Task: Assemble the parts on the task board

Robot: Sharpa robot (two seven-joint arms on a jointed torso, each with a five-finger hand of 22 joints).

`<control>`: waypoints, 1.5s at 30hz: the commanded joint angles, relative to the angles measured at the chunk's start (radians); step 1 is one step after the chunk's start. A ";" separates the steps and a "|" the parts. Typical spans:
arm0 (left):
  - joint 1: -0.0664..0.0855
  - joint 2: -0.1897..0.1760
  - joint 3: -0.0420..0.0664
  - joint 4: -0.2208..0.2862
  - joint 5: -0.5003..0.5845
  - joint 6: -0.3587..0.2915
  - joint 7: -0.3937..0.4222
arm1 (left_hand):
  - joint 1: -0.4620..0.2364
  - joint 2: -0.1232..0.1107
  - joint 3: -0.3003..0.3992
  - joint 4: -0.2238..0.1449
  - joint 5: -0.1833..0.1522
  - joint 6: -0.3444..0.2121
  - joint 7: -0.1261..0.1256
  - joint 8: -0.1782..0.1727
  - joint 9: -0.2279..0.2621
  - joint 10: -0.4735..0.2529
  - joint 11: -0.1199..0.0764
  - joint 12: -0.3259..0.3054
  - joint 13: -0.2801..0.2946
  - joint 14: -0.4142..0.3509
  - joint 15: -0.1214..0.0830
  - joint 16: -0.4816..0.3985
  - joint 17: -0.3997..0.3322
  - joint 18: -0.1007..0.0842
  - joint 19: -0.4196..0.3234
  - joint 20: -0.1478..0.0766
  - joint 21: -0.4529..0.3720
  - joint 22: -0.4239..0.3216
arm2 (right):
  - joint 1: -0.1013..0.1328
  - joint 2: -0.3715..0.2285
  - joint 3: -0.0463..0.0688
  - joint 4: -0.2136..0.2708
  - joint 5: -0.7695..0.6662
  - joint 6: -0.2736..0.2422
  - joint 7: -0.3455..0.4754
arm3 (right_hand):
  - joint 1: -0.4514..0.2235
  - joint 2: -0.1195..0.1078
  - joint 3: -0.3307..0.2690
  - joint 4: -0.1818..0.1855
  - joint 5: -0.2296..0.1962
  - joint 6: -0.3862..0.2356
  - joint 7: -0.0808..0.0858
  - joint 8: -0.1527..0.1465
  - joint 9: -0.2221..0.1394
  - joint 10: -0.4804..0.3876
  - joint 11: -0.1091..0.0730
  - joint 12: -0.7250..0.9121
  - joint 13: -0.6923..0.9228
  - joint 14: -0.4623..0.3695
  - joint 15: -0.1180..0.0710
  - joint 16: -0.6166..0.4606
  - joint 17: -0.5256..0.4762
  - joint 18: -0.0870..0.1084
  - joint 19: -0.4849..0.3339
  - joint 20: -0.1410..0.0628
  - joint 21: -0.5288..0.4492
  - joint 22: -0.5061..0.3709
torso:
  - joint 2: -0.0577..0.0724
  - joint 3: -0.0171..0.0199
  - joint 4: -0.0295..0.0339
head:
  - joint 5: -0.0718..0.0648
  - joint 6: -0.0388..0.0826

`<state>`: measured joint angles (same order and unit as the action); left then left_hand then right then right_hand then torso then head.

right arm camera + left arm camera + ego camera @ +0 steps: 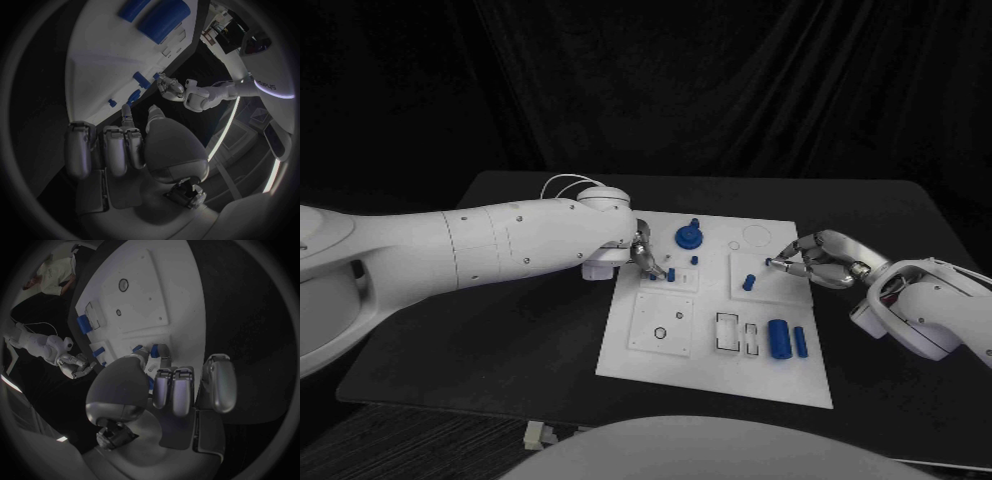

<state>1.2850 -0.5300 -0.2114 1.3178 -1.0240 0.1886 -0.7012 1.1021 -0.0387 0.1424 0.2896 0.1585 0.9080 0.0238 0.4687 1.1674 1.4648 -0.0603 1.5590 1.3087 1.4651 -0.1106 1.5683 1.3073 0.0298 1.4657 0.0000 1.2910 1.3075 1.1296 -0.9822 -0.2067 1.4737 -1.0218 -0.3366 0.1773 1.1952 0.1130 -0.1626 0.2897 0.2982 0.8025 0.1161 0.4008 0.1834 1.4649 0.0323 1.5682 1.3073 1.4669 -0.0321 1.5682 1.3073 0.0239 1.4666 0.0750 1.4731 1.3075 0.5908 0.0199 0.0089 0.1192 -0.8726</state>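
Head view, surface: black surface (488, 340) carrying everything; the white task board (718, 370) lies at its middle, long side running away from the robot.
Task board layout: raised square tiles on the board, a blue knob-like part (688, 237) standing near the far edge, two blue cylinders (789, 339) lying side by side in the near right corner beside an open rectangular slot (728, 332).
Left hand: left hand (643, 256) sits over the board's left edge, fingers curled down onto a small blue peg (671, 273); the left wrist view shows a blue piece (161, 350) at its fingertips. It looks pinched, but I cannot tell for sure.
Right hand: right hand (822, 260) is at the board's right edge, fingers partly curled and reaching toward a small blue part (749, 282) on the right tile. Whether anything is held I cannot tell.
Step in hand: likely seating the small peg in its hole on the left tile; most parts are still loose, so the job seems early.
Next move: calls for keeping the peg upright and pressing straight down.
In the way: the knob-like part stands just beyond the left hand, and the two hands are fairly near each other across the board, so a wide sweep could knock loose pieces.
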 commanded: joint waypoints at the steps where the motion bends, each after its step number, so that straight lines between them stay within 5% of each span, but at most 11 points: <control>1: -0.003 -0.002 -0.001 0.003 0.001 0.011 -0.020 | -0.010 0.002 -0.007 0.000 -0.001 -0.013 0.001 -0.001 0.002 0.095 0.010 -0.004 0.248 0.106 0.006 0.003 0.263 0.020 0.057 0.005 -0.006 0.196 | -0.003 0.000 0.000 0.000 0.000 0.006 -0.007 | 0.009 0.000 -0.005 -0.001 0.006 -0.002 0.003 0.000 0.001 0.106 0.008 0.003 0.263 0.104 0.006 0.003 0.263 0.006 0.051 0.007 -0.003 0.224 | 0.000 -0.0002 0.0002 | 0.000 0.000; 11: -0.003 -0.028 -0.001 0.031 0.001 -0.002 -0.017 | 0.004 0.003 -0.009 -0.005 0.018 -0.029 0.004 -0.007 0.009 0.094 0.013 -0.006 0.247 0.106 0.008 0.003 0.263 0.020 0.057 0.008 -0.008 0.196 | -0.003 -0.001 0.000 0.000 0.000 0.007 -0.008 | 0.009 0.000 -0.005 -0.001 0.006 -0.002 0.003 0.000 0.001 0.106 0.008 0.003 0.263 0.104 0.006 0.003 0.263 0.006 0.051 0.007 -0.003 0.224 | 0.000 -0.0001 0.0004 | -0.001 0.000; 17: -0.002 -0.050 0.000 0.054 0.001 0.012 -0.014 | 0.044 -0.004 -0.004 -0.013 0.064 -0.029 0.002 -0.006 0.016 0.093 0.011 -0.008 0.245 0.106 0.008 0.003 0.263 0.020 0.057 0.008 -0.011 0.196 | -0.003 -0.001 0.000 -0.001 0.000 0.008 -0.008 | 0.009 0.000 -0.005 -0.001 0.006 -0.002 0.003 0.000 0.001 0.106 0.008 0.003 0.263 0.104 0.006 0.003 0.263 0.006 0.051 0.007 -0.003 0.224 | 0.000 -0.0002 0.0007 | -0.003 0.000; 25: 0.014 -0.093 0.000 0.107 0.002 0.046 -0.002 | 0.090 -0.027 0.001 -0.025 0.086 -0.030 0.002 -0.016 0.014 0.089 0.011 -0.014 0.240 0.106 0.007 0.003 0.263 0.022 0.056 0.008 -0.021 0.194 | -0.003 -0.002 0.000 -0.001 0.000 0.009 -0.009 | 0.010 0.000 -0.005 -0.001 0.008 -0.002 0.003 0.000 0.001 0.106 0.008 0.003 0.263 0.104 0.006 0.003 0.263 0.006 0.050 0.007 -0.004 0.224 | 0.000 -0.0001 0.0010 | -0.005 0.000; 32: 0.048 -0.158 0.000 0.195 0.046 0.036 0.040 | 0.090 -0.045 -0.027 -0.003 -0.066 -0.015 0.007 -0.023 0.008 0.087 0.015 -0.016 0.238 0.106 0.011 0.003 0.263 0.022 0.056 0.010 -0.023 0.194 | -0.003 -0.002 0.000 -0.003 0.000 0.010 -0.011 | 0.010 0.000 -0.005 -0.001 0.008 -0.002 0.003 0.000 0.001 0.106 0.008 0.003 0.263 0.104 0.006 0.003 0.263 0.006 0.050 0.007 -0.004 0.224 | -0.001 0.0000 0.0002 | -0.010 0.000; 36: 0.063 -0.188 0.000 0.234 0.070 0.053 0.065 | 0.115 -0.042 -0.026 -0.011 -0.072 -0.017 0.007 -0.029 0.002 0.083 0.016 -0.022 0.233 0.106 0.012 0.003 0.263 0.022 0.054 0.012 -0.025 0.194 | -0.003 -0.004 0.000 -0.003 0.000 0.010 -0.011 | 0.010 0.000 -0.005 -0.001 0.008 -0.001 0.003 0.000 0.001 0.106 0.008 0.003 0.263 0.104 0.006 0.003 0.263 0.006 0.050 0.007 -0.005 0.224 | 0.000 0.0001 0.0002 | -0.015 0.000; 41: 0.073 -0.210 0.000 0.255 0.079 0.008 0.173 | 0.197 -0.029 -0.011 -0.027 -0.051 -0.004 0.008 -0.040 -0.027 0.048 0.021 -0.066 0.196 0.106 0.019 0.003 0.263 0.024 0.042 0.018 -0.038 0.193 | -0.003 -0.011 0.000 0.002 0.000 0.002 -0.007 | 0.010 0.000 -0.005 -0.001 0.009 -0.001 0.003 0.000 0.001 0.106 0.008 0.003 0.263 0.104 0.006 0.003 0.263 0.006 0.050 0.007 -0.005 0.224 | 0.000 -0.0001 0.0005 | -0.025 0.000; 43: 0.075 -0.216 0.000 0.257 0.071 -0.044 0.249 | 0.239 -0.022 0.004 -0.033 -0.022 -0.026 0.016 -0.072 -0.063 0.033 0.027 -0.082 0.184 0.101 0.025 -0.011 0.254 0.027 0.032 0.022 -0.061 0.188 | -0.003 -0.015 0.000 0.006 0.000 -0.004 -0.004 | 0.010 0.000 -0.005 -0.001 0.009 -0.001 0.003 0.000 0.001 0.106 0.008 0.003 0.263 0.104 0.006 0.003 0.263 0.006 0.050 0.007 -0.005 0.224 | 0.000 -0.0001 0.0001 | -0.027 0.000; 45: 0.077 -0.221 0.000 0.254 0.055 -0.117 0.361 | 0.315 -0.028 0.038 -0.043 0.035 -0.032 0.035 -0.128 -0.157 -0.012 0.046 -0.125 0.151 0.084 0.042 -0.045 0.230 0.035 0.005 0.034 -0.111 0.176 | -0.003 -0.021 0.000 0.011 0.000 -0.012 0.002 | 0.010 0.000 -0.006 -0.001 0.008 -0.001 0.003 0.000 0.001 0.106 0.008 0.003 0.263 0.104 0.005 0.003 0.263 0.006 0.050 0.007 -0.004 0.224 | -0.001 0.0001 -0.0008 | -0.027 0.000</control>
<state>1.3577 -0.7502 -0.2124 1.5704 -0.9758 0.1841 -0.5488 1.3970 -0.0664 0.1708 0.2482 0.1797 0.8787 0.0536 0.3557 1.0340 1.4576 -0.0203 1.4489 1.3090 1.4654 -0.0740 1.5346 1.3073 0.0458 1.4658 0.0288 1.1973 1.3074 1.1289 -0.9996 -0.2067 1.4793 -1.0217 -0.3351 0.1778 1.1951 0.1130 -0.1626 0.2897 0.3052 0.8024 0.1161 0.4008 0.1833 1.4649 0.0323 1.5682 1.3073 1.4670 -0.0321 1.5683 1.3073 0.0239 1.4666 0.0750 1.4732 1.3081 0.5903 0.0198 0.0092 0.0928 -0.8726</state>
